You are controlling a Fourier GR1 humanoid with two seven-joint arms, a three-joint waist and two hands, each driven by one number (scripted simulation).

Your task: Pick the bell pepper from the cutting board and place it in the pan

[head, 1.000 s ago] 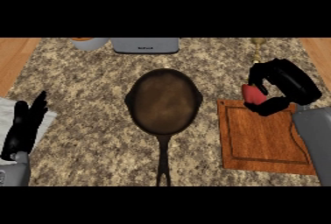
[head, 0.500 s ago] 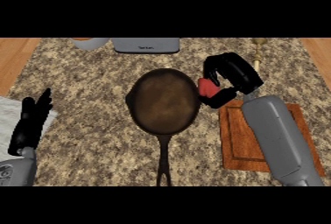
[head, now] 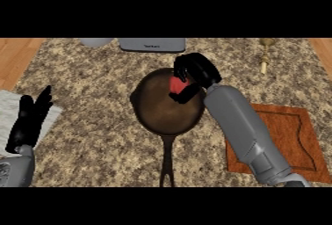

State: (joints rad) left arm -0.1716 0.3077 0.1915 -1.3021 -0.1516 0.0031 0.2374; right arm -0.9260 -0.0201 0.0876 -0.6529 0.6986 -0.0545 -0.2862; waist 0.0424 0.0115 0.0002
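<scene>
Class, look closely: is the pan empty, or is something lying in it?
Empty: the pan shows bare dark metal; the right hand holds the red bell pepper above it.

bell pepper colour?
Red. The bell pepper shows in the head view, held by the right hand over the pan.

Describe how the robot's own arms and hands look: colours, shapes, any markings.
Both forearms are plain grey, smooth and rounded. The right forearm is a long, tapering tube with a darker seam near its lower end. Each ends in a black robot hand with slim fingers and a thumb: left robot hand, right robot hand. No cables, markings or sleeves show.
</scene>
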